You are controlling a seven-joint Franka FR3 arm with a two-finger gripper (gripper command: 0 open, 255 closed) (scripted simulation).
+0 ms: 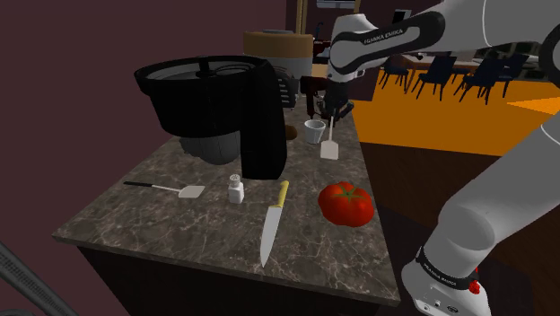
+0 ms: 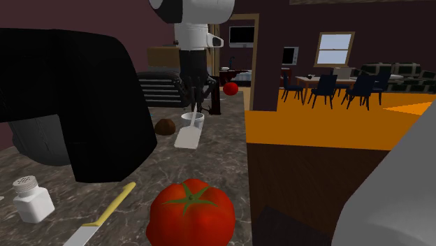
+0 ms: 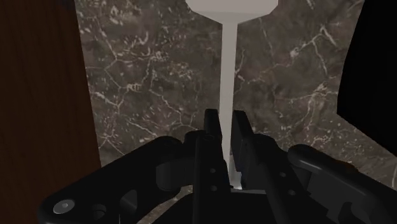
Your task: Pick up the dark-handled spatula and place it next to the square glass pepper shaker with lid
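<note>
At the shoulder view's left, flat on the surface, untouched: dark-handled spatula, near the lidded pepper shaker. Next over, a yellow-handled knife. Further right, beside the white cup: end effector pinching another dark-handled spatula by its pale shaft, blade downward. Probably the right tool in hand; task done if placed beside the shaker. Needs keeping hold of until there, clear of the cup. Rightmost, a tomato, liable to be clipped or rolled by a low sweep across.
</note>
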